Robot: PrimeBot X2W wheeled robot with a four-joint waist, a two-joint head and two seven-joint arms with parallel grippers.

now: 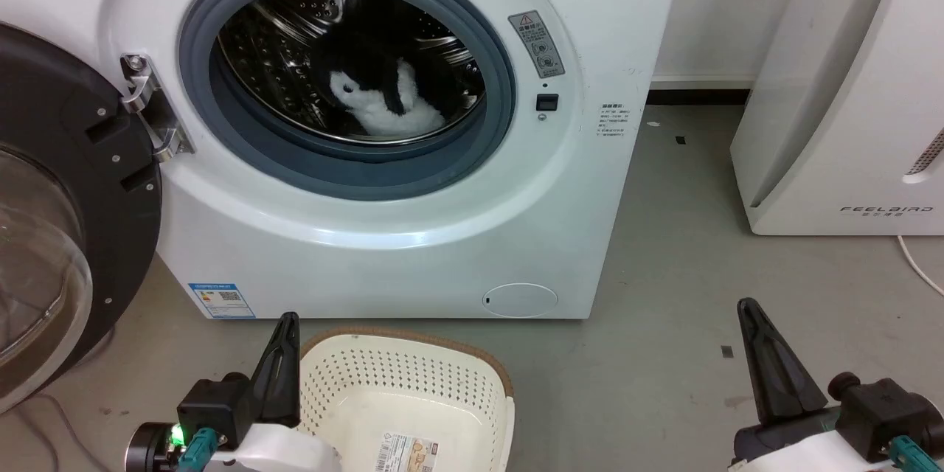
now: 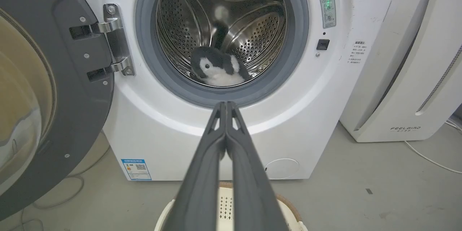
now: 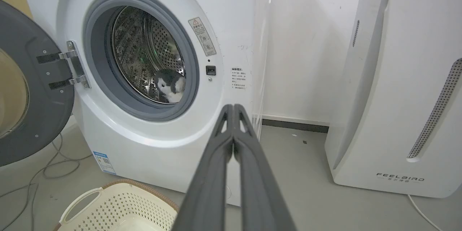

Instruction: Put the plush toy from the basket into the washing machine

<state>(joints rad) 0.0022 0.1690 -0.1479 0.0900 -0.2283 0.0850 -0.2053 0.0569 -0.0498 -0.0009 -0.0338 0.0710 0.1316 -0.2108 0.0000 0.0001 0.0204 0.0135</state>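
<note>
The plush toy (image 1: 383,99) lies inside the washing machine (image 1: 369,251), at six o'clock of its opening. My left gripper (image 1: 289,318) and right gripper (image 1: 746,304) are pinched closed and empty; I'd park them clear of the basket (image 1: 413,339).

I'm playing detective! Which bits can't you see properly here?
Plush toy: underside hidden by the door ring, head view.
Basket: near end cut off by head view's bottom edge.
Warning sticker: print too small, head view.
Glass door: cut off at head view's left edge.

Plush toy (image 1: 387,107) inside washing machine (image 1: 369,258), basket (image 1: 413,376) just before it, appliance (image 1: 833,125) to its right.
</note>
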